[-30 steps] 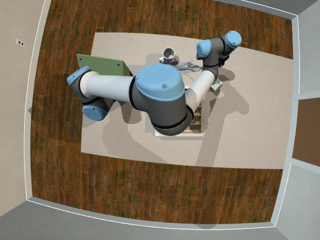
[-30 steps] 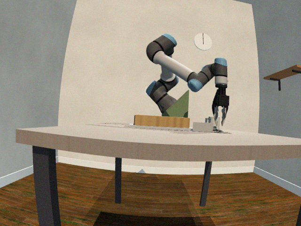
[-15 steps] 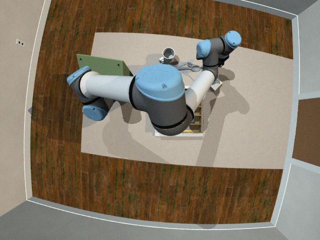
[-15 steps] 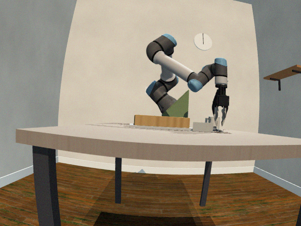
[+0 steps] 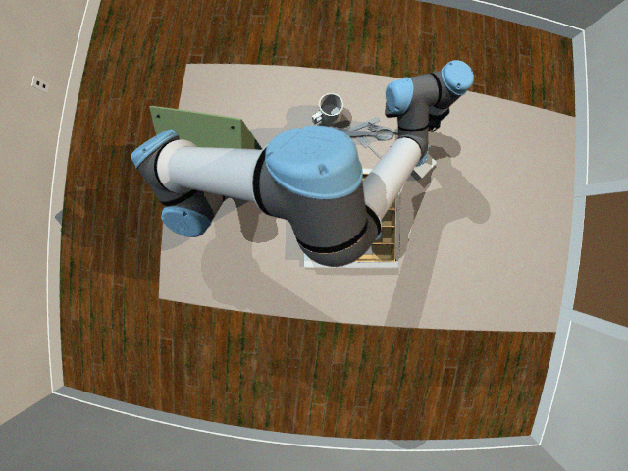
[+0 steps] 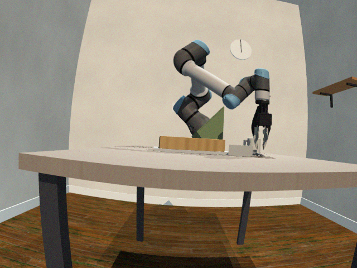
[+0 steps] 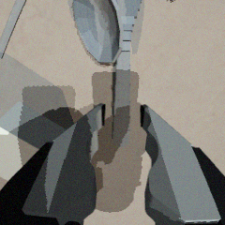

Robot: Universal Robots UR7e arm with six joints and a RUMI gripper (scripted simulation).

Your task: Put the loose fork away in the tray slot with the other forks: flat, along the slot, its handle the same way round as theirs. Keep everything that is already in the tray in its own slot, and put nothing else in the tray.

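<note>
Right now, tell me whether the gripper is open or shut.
Open: the gripper has its fingers apart, astride a handle, with gaps on both sides.

From where you're standing you get a long beige table (image 6: pixel 173 170) on dark legs, with the grey-and-white robot arm with blue joint caps (image 6: pixel 206 77) folded above it. Its black two-jaw gripper (image 6: pixel 260 141) points straight down near the table's right end, fingers only partly apart, tips just above the tabletop. A wooden tray (image 6: pixel 191 143) sits mid-table, a pale low block (image 6: pixel 241 149) just right of it. Behind, a green triangular panel (image 6: pixel 215 127), a round white wall clock (image 6: pixel 240 49) and a brown wall shelf (image 6: pixel 336 86).
</note>
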